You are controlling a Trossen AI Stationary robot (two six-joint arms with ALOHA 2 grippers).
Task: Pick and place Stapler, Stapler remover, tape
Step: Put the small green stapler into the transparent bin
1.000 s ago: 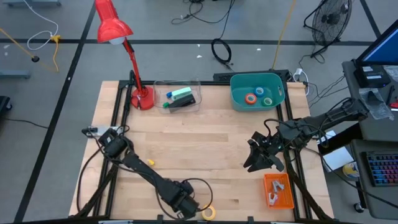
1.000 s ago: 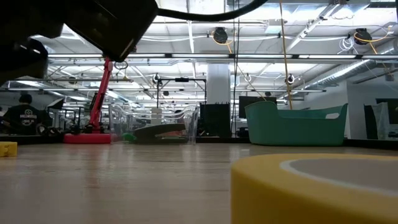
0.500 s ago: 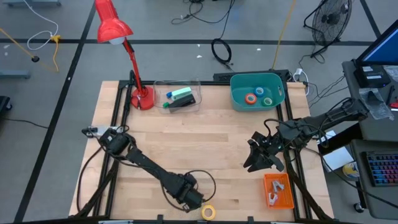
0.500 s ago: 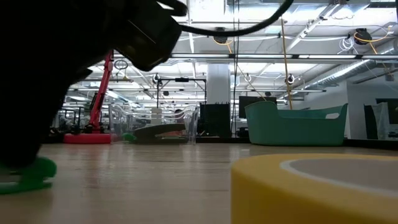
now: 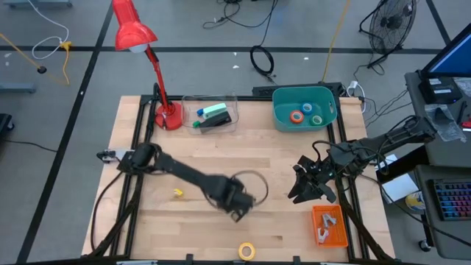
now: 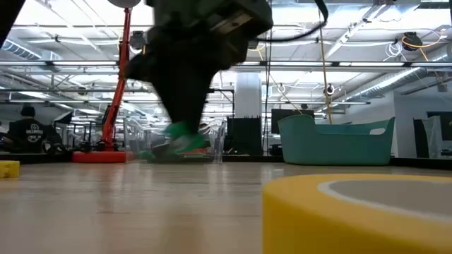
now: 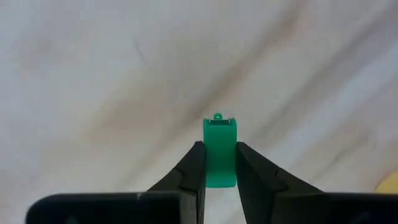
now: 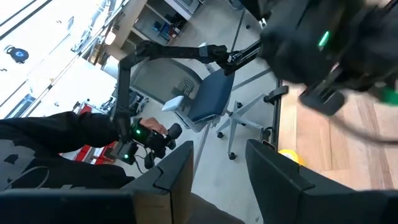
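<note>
Red desk lamp (image 5: 140, 44), floor fan (image 5: 390, 22)

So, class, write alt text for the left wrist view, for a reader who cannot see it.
The left gripper is shut on a small green object, pinched upright between its two dark fingers. Behind it lies a blurred pale wooden table, with a sliver of something yellow at one edge.

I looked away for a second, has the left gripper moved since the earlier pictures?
Yes. In the high view the left gripper has moved away from the yellow tape roll toward the table's middle, gripping a small green object.
</note>
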